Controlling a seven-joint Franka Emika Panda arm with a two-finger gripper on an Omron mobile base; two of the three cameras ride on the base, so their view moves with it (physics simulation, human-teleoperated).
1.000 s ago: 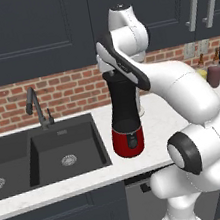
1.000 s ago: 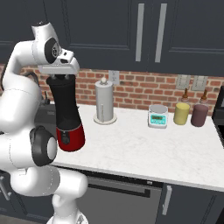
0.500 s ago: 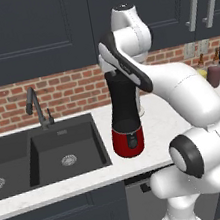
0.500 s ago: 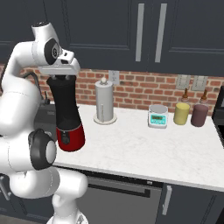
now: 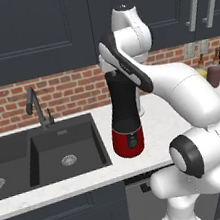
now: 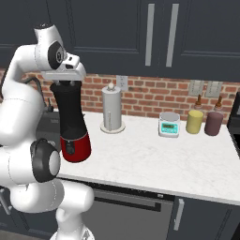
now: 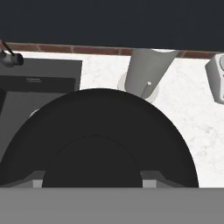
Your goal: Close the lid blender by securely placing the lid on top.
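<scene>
Blender (image 5: pixel 126 124) upright on the white stone counter (image 6: pixel 154 159), long axis vertical: glossy red rounded base, matte black jar widening upward. Going left to right, we note the black sink (image 5: pixel 48 152) with its dark faucet (image 5: pixel 36 108), the blender just beside it, then a grey paper-towel holder (image 6: pixel 111 110), a small scale (image 6: pixel 168 124), a yellow jar (image 6: pixel 194 121) and a maroon jar (image 6: pixel 214 123) along the brick wall. The gripper (image 6: pixel 64 76) sits directly on the jar top, fingers drawn in on the round black lid (image 7: pixel 98 140).
</scene>
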